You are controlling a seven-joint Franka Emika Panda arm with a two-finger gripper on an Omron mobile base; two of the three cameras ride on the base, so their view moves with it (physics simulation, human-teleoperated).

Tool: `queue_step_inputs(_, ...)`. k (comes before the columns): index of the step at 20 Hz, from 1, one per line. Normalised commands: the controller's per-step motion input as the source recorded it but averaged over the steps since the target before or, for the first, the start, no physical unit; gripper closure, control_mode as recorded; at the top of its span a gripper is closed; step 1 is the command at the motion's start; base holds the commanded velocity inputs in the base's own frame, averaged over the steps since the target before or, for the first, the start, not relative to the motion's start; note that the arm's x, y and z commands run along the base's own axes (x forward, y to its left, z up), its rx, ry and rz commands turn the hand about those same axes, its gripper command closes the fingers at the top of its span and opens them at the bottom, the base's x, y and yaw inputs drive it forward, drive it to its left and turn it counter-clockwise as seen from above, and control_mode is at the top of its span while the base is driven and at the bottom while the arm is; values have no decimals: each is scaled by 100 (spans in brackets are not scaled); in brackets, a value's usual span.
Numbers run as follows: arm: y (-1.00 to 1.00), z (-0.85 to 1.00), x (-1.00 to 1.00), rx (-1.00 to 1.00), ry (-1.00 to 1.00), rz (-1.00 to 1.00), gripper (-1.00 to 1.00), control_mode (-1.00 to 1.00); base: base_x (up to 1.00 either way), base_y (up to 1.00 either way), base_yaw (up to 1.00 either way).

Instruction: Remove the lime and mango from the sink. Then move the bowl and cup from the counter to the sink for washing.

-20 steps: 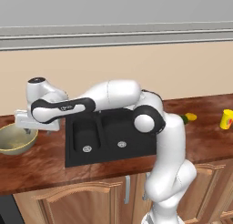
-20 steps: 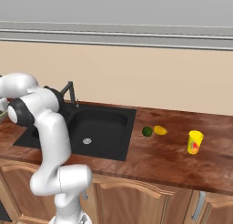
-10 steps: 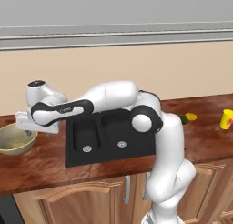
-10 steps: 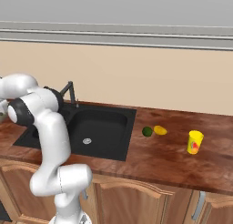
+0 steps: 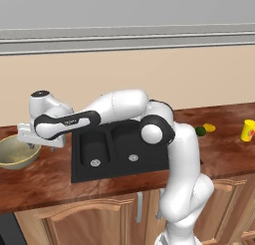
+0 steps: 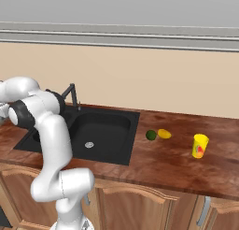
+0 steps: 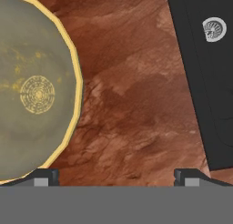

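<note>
Left base view: the lime [image 5: 200, 131] and mango [image 5: 209, 127] lie on the counter [image 5: 45, 182] to the right of the black sink [image 5: 119, 150], touching or nearly so, so the fruit removal reads as complete; the yellow cup [image 5: 247, 130] stands farther right, well apart from the arm. The step in hand appears to be the reach for the bowl [image 5: 16, 151], which rests on the counter left of the sink. The gripper [image 5: 31, 144] hangs just above the bowl's near rim, not touching it as far as can be told. Right base view: lime [image 6: 151, 135] and mango [image 6: 164, 133] sit side by side on the counter [image 6: 168, 166] between sink [image 6: 117, 149] and cup [image 6: 200, 146]; both basins look free of fruit. Hand view: the claw [image 7: 117, 175] stands fully released, empty, its two tips wide apart over bare counter [image 7: 132, 100]. The bowl [image 7: 32, 89] lies to one side, its rim over the nearer tip; the sink [image 7: 205, 73] runs along the opposite side. Judgement: the next move calls for shifting toward the bowl so the rim falls between the tips, descending, then clenching on the wall.
</note>
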Motion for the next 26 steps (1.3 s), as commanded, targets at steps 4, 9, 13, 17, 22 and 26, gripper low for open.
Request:
queue_step_inputs(4,9,-13,6,0,0,-4,-100,-100,0,0,0)
queue_step_inputs(9,10,-7,9,0,0,-2,-100,-100,0,0,0)
queue_step_inputs(13,11,-7,11,0,0,-1,-100,-100,0,0,0)
queue_step_inputs(17,10,-8,11,0,0,-2,-100,-100,0,0,0)
queue_step_inputs(22,11,-9,12,0,0,-1,-100,-100,0,0,0)
queue_step_inputs(26,12,-9,13,0,0,-1,-100,-100,0,0,0)
